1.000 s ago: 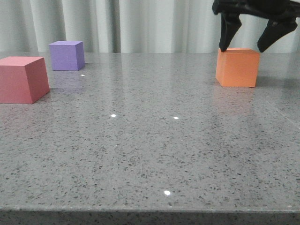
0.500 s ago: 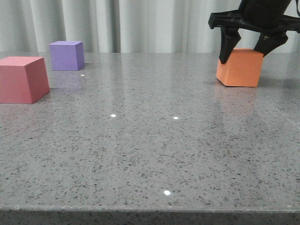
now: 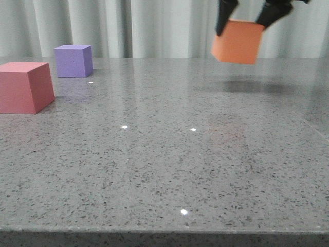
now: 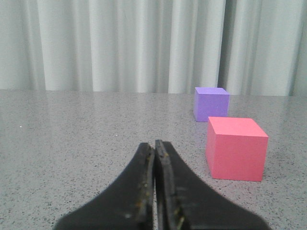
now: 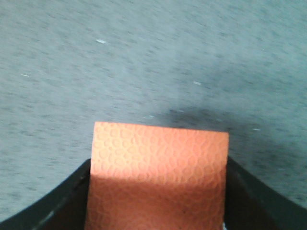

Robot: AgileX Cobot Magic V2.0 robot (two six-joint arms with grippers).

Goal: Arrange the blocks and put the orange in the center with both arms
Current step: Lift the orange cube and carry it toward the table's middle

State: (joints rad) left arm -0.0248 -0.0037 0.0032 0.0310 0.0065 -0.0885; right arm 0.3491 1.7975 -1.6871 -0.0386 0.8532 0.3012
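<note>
The orange cube [image 3: 237, 42] hangs tilted in the air above the table's far right, clamped between the two black fingers of my right gripper [image 3: 247, 18]. In the right wrist view the orange cube [image 5: 158, 172] fills the gap between the fingers. The pinkish-red cube [image 3: 24, 86] rests at the left edge of the table, with the purple cube [image 3: 73, 60] behind it. My left gripper [image 4: 154, 146] is shut with nothing in it, low over the table, short of the pinkish-red cube [image 4: 236, 148] and the purple cube [image 4: 211, 103].
The grey speckled tabletop [image 3: 164, 154] stretches from the front edge to pale curtains [image 3: 154, 25] at the back. A dark shadow [image 3: 252, 85] lies on the table under the lifted cube.
My right gripper closed on the orange cube, lifted it off the table and carried it up and to the left. The other two cubes stayed put.
</note>
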